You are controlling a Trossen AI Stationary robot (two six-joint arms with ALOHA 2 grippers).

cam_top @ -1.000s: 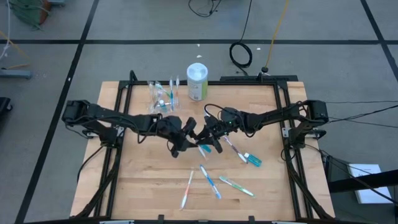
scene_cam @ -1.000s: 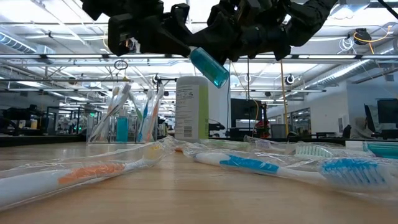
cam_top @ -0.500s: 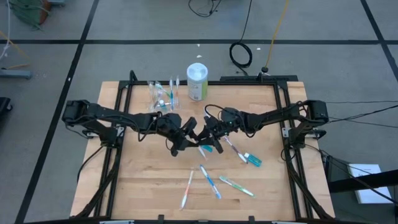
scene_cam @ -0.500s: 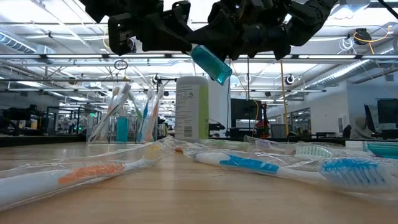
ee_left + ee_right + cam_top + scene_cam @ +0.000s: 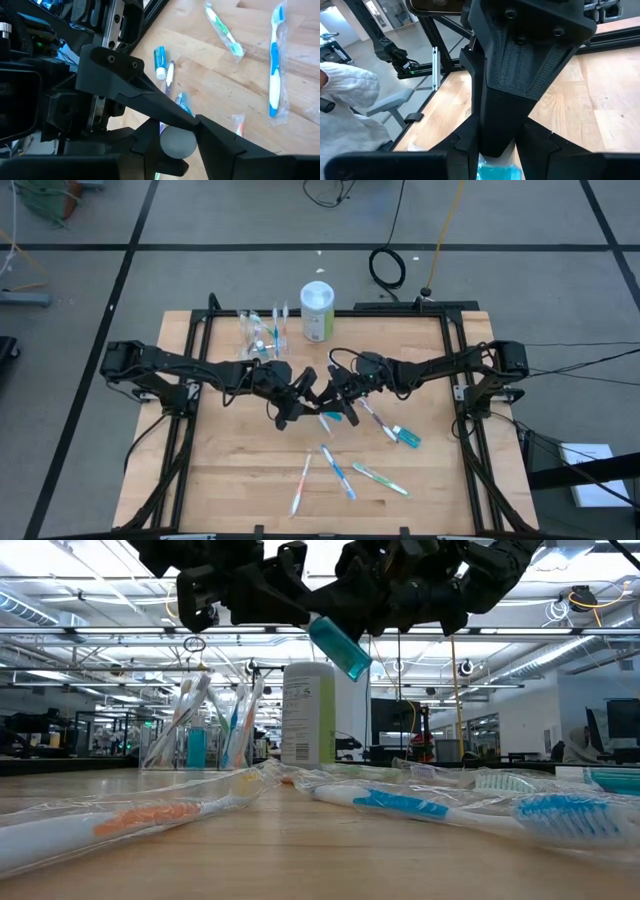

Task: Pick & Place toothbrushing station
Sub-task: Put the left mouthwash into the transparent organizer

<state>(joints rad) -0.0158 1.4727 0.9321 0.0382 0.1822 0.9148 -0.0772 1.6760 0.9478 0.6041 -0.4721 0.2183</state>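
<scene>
Low view: a blue tube (image 5: 338, 646) hangs above the table (image 5: 300, 850), in front of the cup (image 5: 205, 730), pinched between both the left gripper (image 5: 298, 402) and right gripper (image 5: 335, 402). Mistimed release could drop it.

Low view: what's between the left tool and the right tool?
A small blue tube, tilted, held in the air by the right tool; its cap end sits at the left tool. Clearest in the low view.

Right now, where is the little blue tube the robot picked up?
High view: the blue tube hangs mid-table between the left gripper and right gripper, above the loose toothbrushes.
</scene>
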